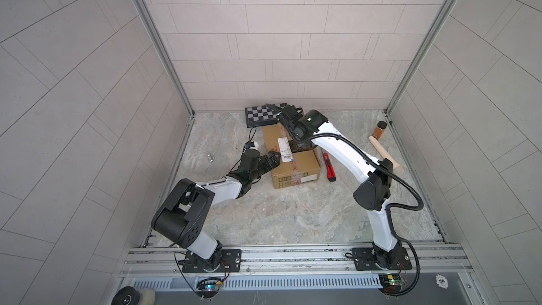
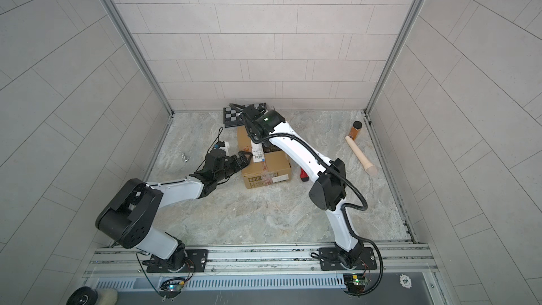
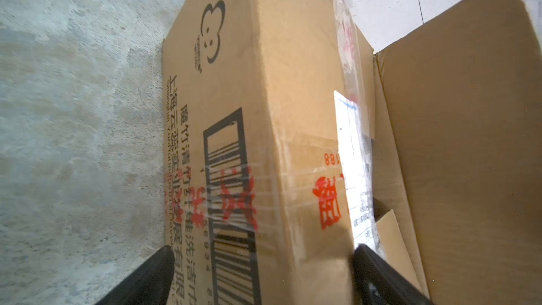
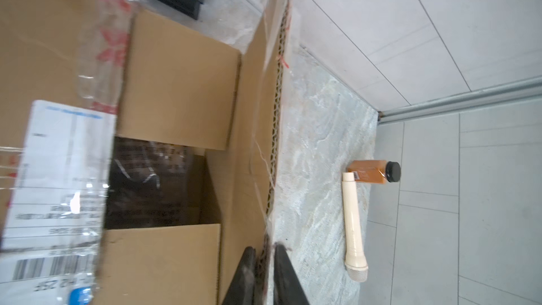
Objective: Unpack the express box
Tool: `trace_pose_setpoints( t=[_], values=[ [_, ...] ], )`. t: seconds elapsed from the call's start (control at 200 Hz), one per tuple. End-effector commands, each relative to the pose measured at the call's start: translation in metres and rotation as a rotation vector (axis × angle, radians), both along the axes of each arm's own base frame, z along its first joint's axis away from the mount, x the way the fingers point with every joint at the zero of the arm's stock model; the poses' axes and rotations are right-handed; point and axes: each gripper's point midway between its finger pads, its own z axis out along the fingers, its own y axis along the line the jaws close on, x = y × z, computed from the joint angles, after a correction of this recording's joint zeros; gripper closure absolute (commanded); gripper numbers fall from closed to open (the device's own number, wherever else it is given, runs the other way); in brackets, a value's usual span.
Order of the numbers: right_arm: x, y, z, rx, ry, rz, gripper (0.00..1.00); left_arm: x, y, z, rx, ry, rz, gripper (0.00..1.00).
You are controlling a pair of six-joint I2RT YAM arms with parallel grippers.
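Express box (image 1: 305, 161) sits toward the back of the counter (image 1: 278, 218), just in front of a checkered board (image 1: 262, 115), with a red knife (image 1: 329, 169) lying beside it on the right. The left jaws are spread wide and straddle the top edge of its left side, near the white label (image 3: 350, 171). The right jaws are pinching the corrugated edge of its raised right flap (image 4: 255, 98), and something dark shows inside the opening.
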Motion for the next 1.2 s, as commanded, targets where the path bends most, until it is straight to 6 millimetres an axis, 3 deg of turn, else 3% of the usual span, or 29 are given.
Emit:
trace_pose_setpoints(
  t=[0.0, 0.2, 0.36, 0.481, 0.651, 0.751, 0.891, 1.031, 1.196],
  values=[
    [-0.01, -0.026, 0.008, -0.052, 0.021, -0.027, 0.82, -0.144, 0.101, -0.151, 0.486, 0.658, 0.041, 0.03],
    [-0.015, -0.059, 0.004, 0.077, 0.04, -0.093, 0.67, -0.132, 0.093, -0.135, 0.458, 0.611, 0.026, 0.03],
    [-0.025, -0.079, -0.011, 0.287, 0.067, -0.138, 0.57, -0.115, 0.08, -0.107, 0.418, 0.545, 0.001, 0.03],
    [-0.036, -0.055, 0.008, 0.329, 0.015, -0.012, 0.45, -0.098, 0.072, -0.076, 0.392, 0.469, -0.012, 0.02],
    [-0.049, -0.002, 0.042, 0.354, -0.093, 0.087, 0.33, -0.077, 0.059, -0.027, 0.348, 0.352, -0.035, 0.01],
    [-0.047, 0.032, 0.037, 0.311, -0.07, 0.139, 0.29, -0.068, 0.058, 0.004, 0.344, 0.289, -0.032, 0.01],
    [-0.036, 0.067, 0.009, 0.202, -0.019, 0.177, 0.28, -0.061, 0.058, 0.032, 0.337, 0.235, -0.023, 0.0],
    [-0.024, 0.07, -0.019, 0.09, 0.011, 0.144, 0.28, -0.058, 0.06, 0.05, 0.326, 0.202, -0.012, 0.0],
    [-0.011, 0.049, -0.031, 0.051, 0.021, 0.064, 0.34, -0.057, 0.061, 0.07, 0.33, 0.166, -0.01, 0.0]
  ],
)
